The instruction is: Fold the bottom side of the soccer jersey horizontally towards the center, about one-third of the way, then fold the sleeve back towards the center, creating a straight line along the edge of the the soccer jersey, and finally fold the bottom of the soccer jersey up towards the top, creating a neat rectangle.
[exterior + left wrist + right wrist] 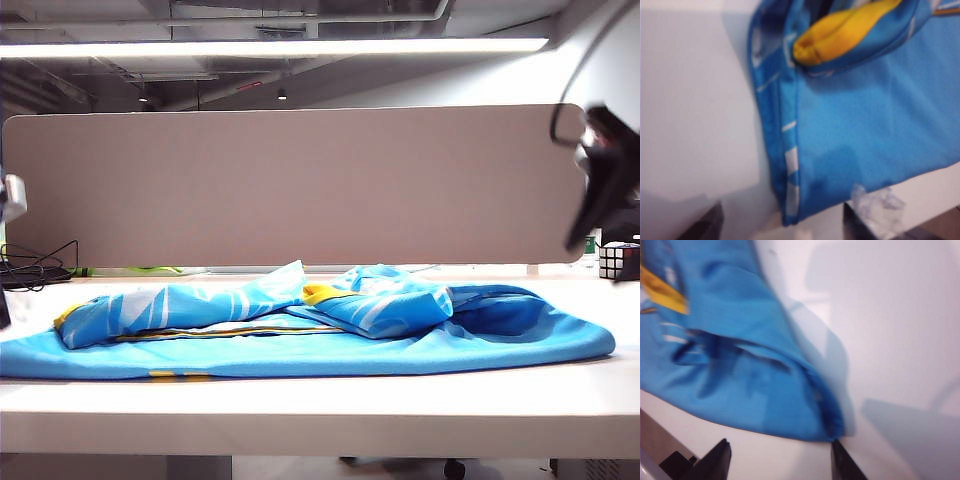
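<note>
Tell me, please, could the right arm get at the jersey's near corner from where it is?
Probably yes: the right gripper is open above bare table, and the soccer jersey corner lies just before its fingertips with nothing between.

My right arm (605, 165) is a dark smear at three o'clock of the exterior view, cut by the frame edge, its jaws too blurred to read. My left arm (10, 197) is a sliver at nine o'clock. Both wrist views are blurred; only the dark finger (705, 227) tips (715, 460) of my jaws show, the rest cropped. The soccer jersey (300, 330) runs past the edges of both wrist views. The Rubik's cube (620, 260) is cropped too.
</note>
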